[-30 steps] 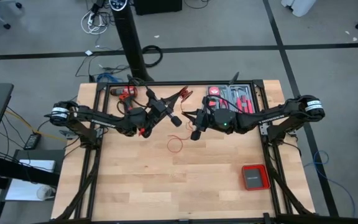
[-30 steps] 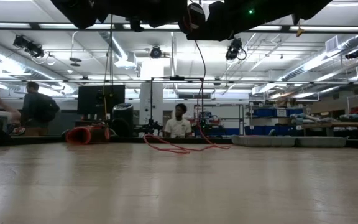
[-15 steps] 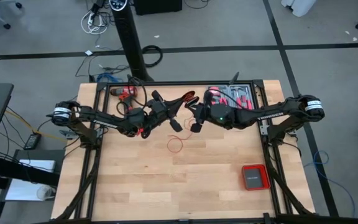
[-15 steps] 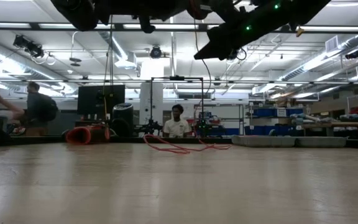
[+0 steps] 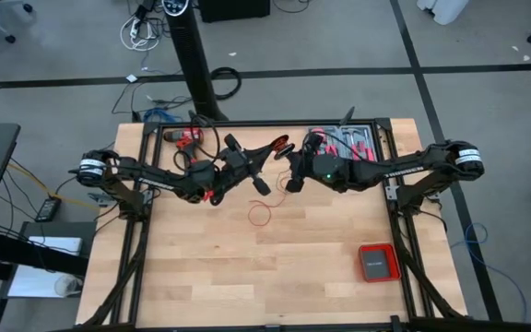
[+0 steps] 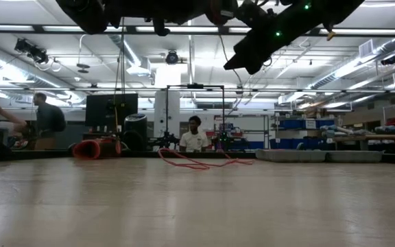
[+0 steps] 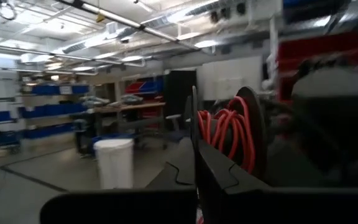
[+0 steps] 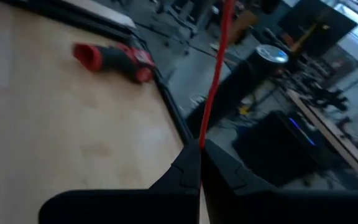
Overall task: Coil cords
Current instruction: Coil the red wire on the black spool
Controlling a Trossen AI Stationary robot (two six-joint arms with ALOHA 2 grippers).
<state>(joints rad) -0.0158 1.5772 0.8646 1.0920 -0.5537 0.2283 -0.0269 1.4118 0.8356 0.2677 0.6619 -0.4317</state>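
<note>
Both grippers up over the table's far half, red cord strung between them!

The left gripper (image 5: 258, 181) is clamped on a dark spool (image 7: 253, 134) wound with red cord (image 5: 261, 215); the right gripper (image 5: 293, 181), fingers pinched tight, nips a strand (image 8: 219, 62) just right of centre frame. A loose loop lies on the wooden table (image 5: 247, 277) below, mid-frame.

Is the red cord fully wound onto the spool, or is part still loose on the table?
Partly wound. Turns sit on the spool held in the left gripper; the red cord still loops on the table, one strand pinched in the right gripper.
</note>
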